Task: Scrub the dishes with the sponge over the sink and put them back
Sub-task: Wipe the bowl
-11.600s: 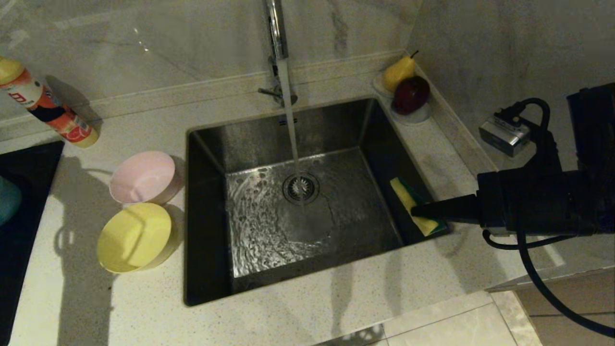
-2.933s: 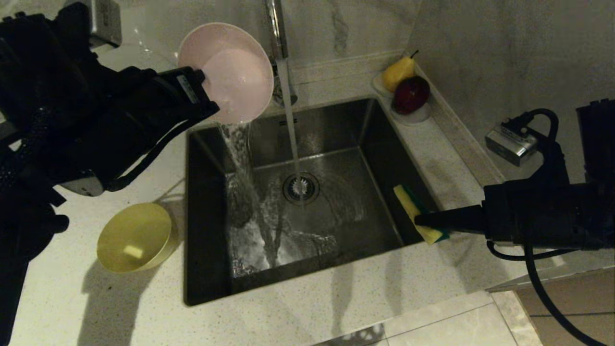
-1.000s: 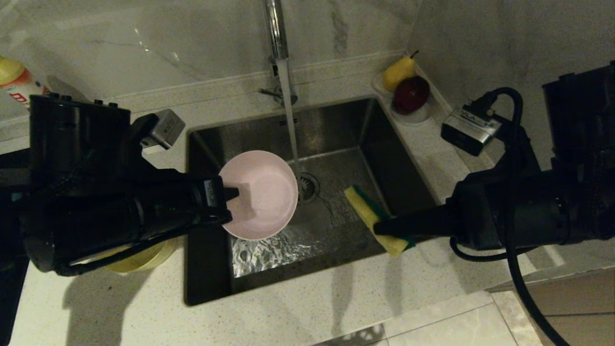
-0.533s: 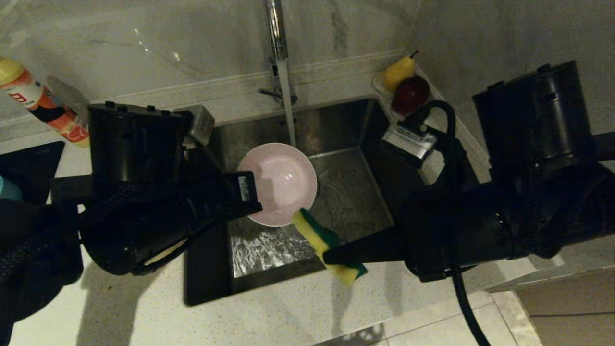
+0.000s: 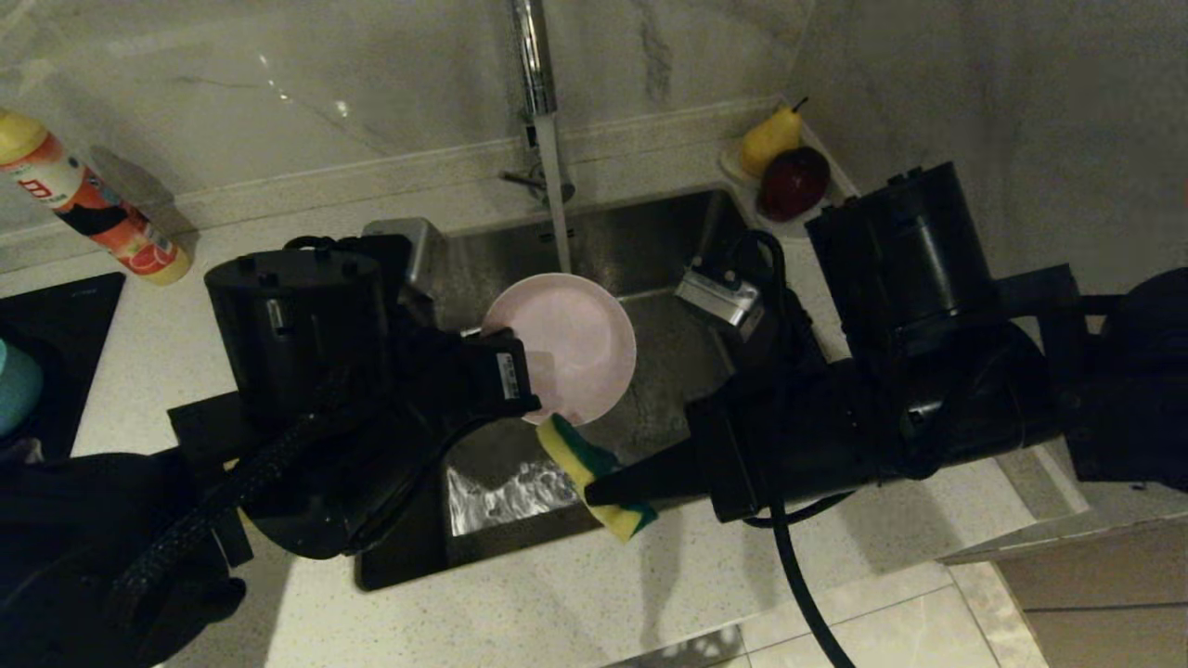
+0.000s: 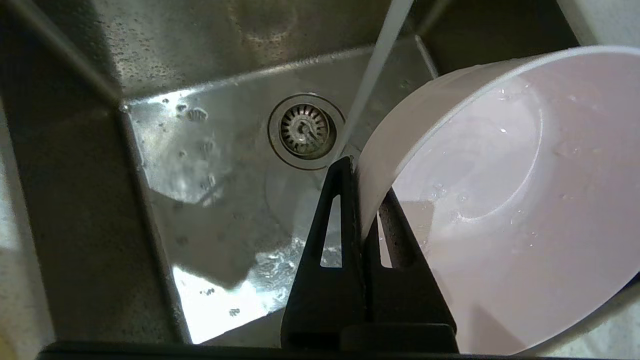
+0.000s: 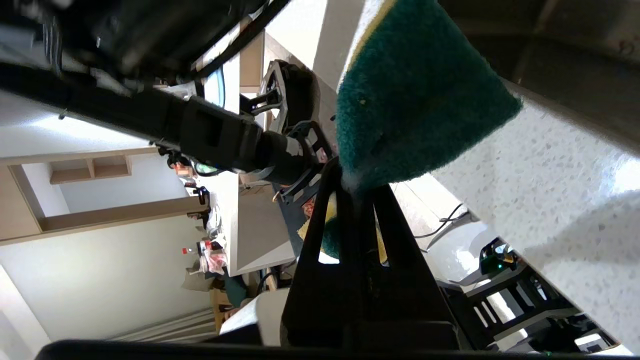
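Over the sink [image 5: 668, 232], under the running tap [image 5: 534, 65], the left gripper [image 6: 361, 200] pinches only the pink bowl's [image 5: 571, 345] thin rim; a hard push could twist it free; the right gripper [image 5: 594, 489], clamped on the sponge [image 5: 585, 468] just below the bowl, might let wet foam slip.

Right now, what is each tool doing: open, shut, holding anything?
Left tool: shut on the pink bowl rim.
Right tool: shut on the sponge.

Yellow bowl fully hidden under left arm [image 5: 306, 408]. Drain covered by pink bowl [image 5: 571, 343] in head view. Blue bowl [image 5: 17, 385] cut off at frame edge. Sink's [image 5: 668, 232] back left corner masked.
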